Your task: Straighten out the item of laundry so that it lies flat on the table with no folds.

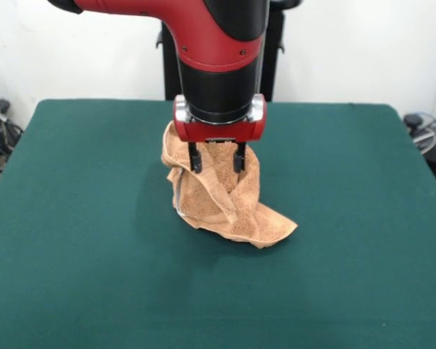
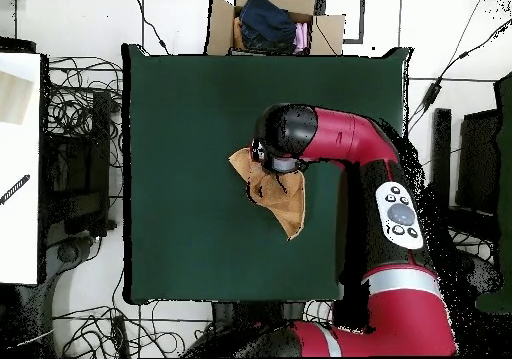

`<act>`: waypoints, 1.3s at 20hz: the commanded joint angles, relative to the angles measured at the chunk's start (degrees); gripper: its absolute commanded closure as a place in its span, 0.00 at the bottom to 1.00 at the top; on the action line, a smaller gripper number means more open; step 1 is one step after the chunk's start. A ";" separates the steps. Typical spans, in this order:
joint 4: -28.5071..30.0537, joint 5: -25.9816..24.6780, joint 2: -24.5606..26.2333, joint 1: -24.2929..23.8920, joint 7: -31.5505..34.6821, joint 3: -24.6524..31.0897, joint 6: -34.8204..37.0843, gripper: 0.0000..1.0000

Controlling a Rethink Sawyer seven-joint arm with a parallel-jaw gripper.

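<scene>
In the front view, the red and black arm's gripper (image 1: 218,157) hangs over the middle of the large dark green felt-covered table (image 1: 73,240). Its two black fingers (image 1: 195,158) stand a moderate width apart, open above the small orange-tan terry hand towel (image 1: 221,200). The cloth bunches below them, and the gripper is not closed on a fold of it. The towel stands as a crumpled, twisted heap under the gripper, its lower part resting on the table, with one corner spread flat toward the near right.

In the overhead view, the arm's wrist covers the gripper, and the towel (image 2: 270,190) shows as a rumpled wedge near the table's centre, tapering to a point on the side nearer the robot's base.

The towel looks light, soft and limp: it will sag and drape from any hold and not slip readily. An outer corner or border edge seems the better place to grip than the bunched middle.
</scene>
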 commanded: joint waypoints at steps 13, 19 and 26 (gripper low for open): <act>1.26 -0.09 1.78 -1.25 3.67 0.18 1.78 0.00; 1.62 1.47 3.38 -2.97 2.83 1.83 1.26 0.00; 2.27 2.23 3.90 -3.90 2.09 2.93 0.77 0.00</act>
